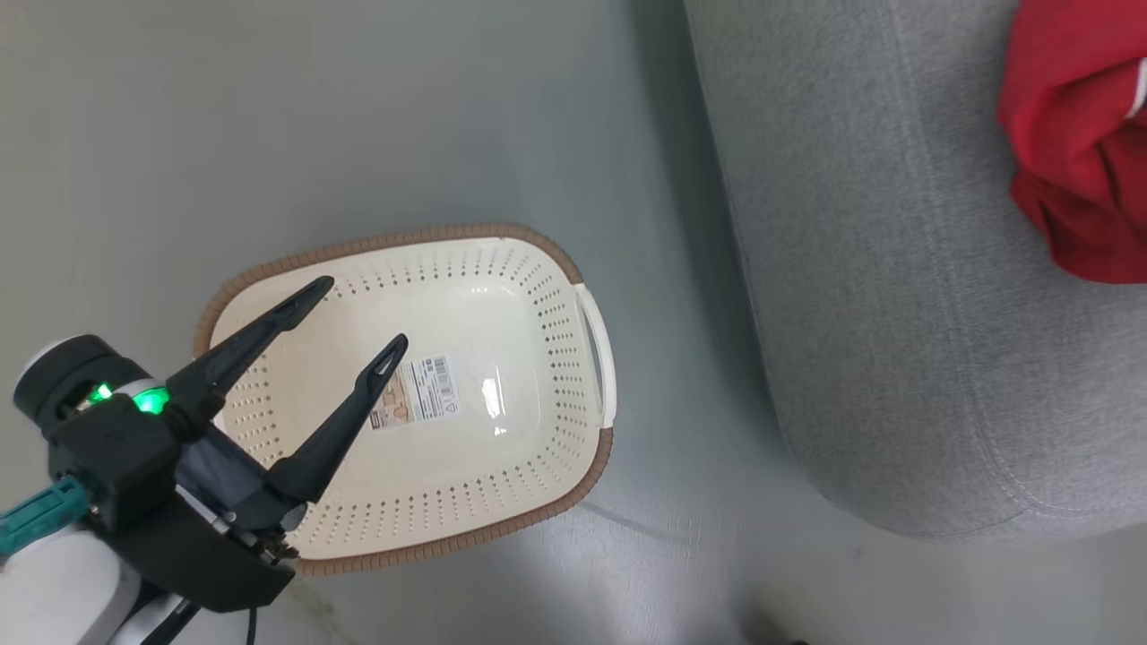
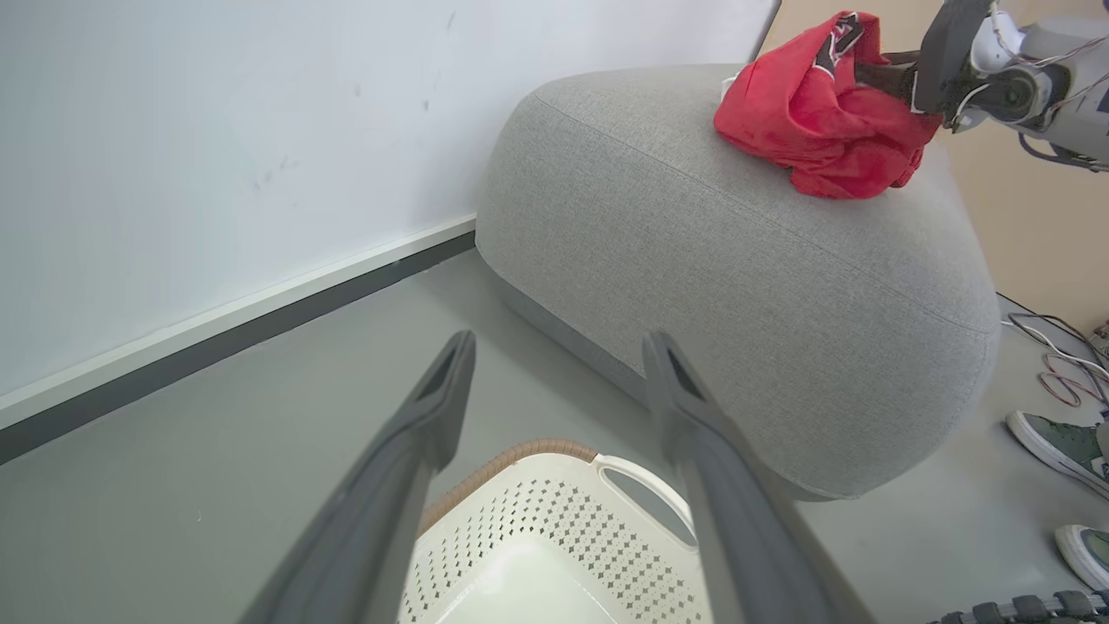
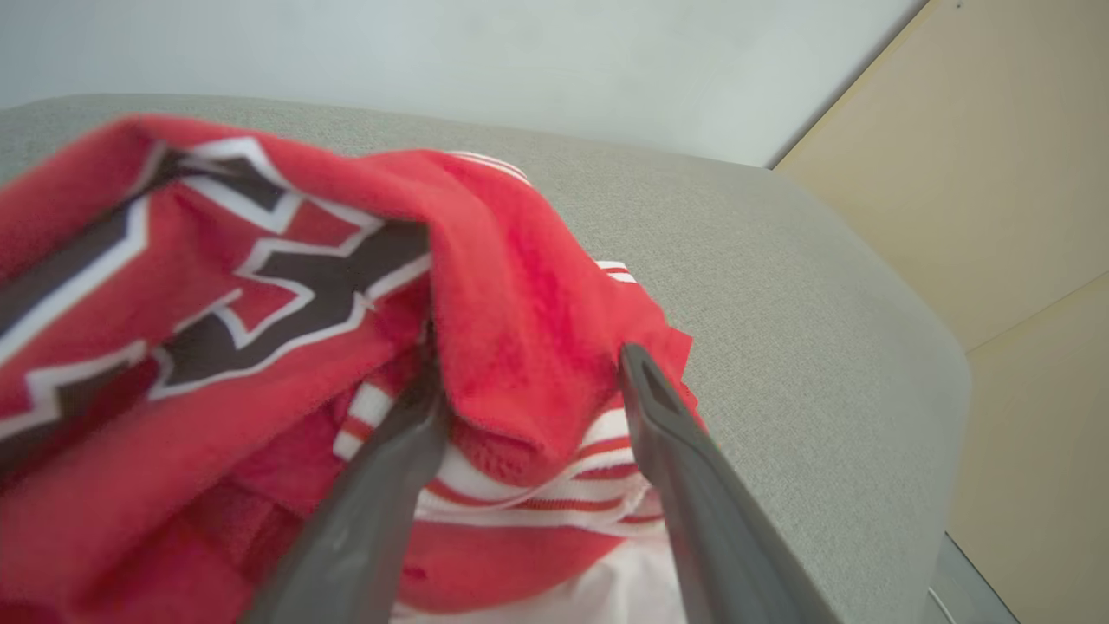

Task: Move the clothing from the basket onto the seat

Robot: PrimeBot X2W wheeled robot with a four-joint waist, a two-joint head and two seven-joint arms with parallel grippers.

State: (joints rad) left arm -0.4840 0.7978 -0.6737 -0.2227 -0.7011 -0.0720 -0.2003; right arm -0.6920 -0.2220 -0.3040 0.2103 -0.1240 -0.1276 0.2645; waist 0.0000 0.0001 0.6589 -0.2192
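Left tool [image 1: 363, 312]: hung over the left half of the basket, fingers spread wide, nothing between them.
Basket [image 1: 376, 244]: stood on the floor, brown rim up. The bottom lay bare around a barcode sticker [image 1: 421, 394], and no red fabric showed in any part of it that the tool did not cover.
Floor [image 1: 663, 269]: a grey strip ran along the basket's right side, parting it from the seat.
Seat [image 1: 896, 313]: to the right of the basket, near it but not touching. Its grey top stood higher than the basket rim in the left wrist view.
Clothing [image 1: 1075, 161]: well to the right of the basket, bunched in a red heap on the seat top, the black-and-white emblem uppermost.
Right tool [image 3: 533, 368]: far right of the basket, at the heap. Its fingers stood wide apart with a fold of red fabric and striped cuff lying loose between them, apparently not pinched.
Shoes [image 2: 1061, 442]: a person's feet on the floor beyond the seat, well away from the basket.
Progress: judged near done, with the clothing on the seat and none seen in the basket.
Left to do: likely just lifting the right tool clear of the fabric without dragging it off.
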